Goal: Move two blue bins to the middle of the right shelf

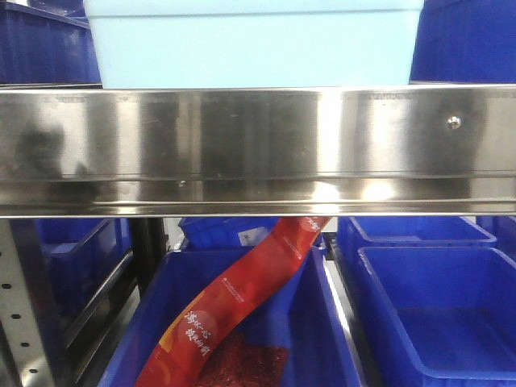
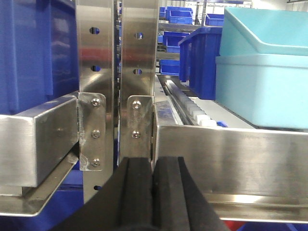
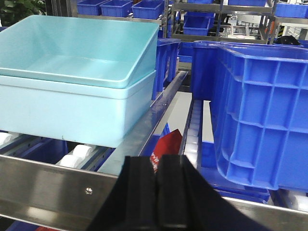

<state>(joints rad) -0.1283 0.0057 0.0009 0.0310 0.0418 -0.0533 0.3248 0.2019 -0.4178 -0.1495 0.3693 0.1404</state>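
Note:
Two pale blue bins [image 3: 72, 103] sit nested on the roller tracks of the right shelf middle [image 1: 258, 145], the upper one [image 3: 77, 48] tilted inside the lower. They appear as a pale block [image 1: 254, 44] just behind the steel front rail in the front view and at the right [image 2: 264, 89] in the left wrist view. My left gripper [image 2: 153, 192] is shut and holds nothing, in front of the rail beside the upright posts. My right gripper [image 3: 156, 192] is shut too, low before the rail [image 3: 57, 192], right of the bins. Neither touches the bins.
Dark blue tubs stand beside the pale bins [image 3: 260, 110] and on the left rack [image 2: 33, 53]. Below the rail, a red packet [image 1: 234, 314] leans in a dark blue tub [image 1: 322, 339], with another tub [image 1: 439, 314] to its right. Perforated steel uprights [image 2: 118, 72] divide the racks.

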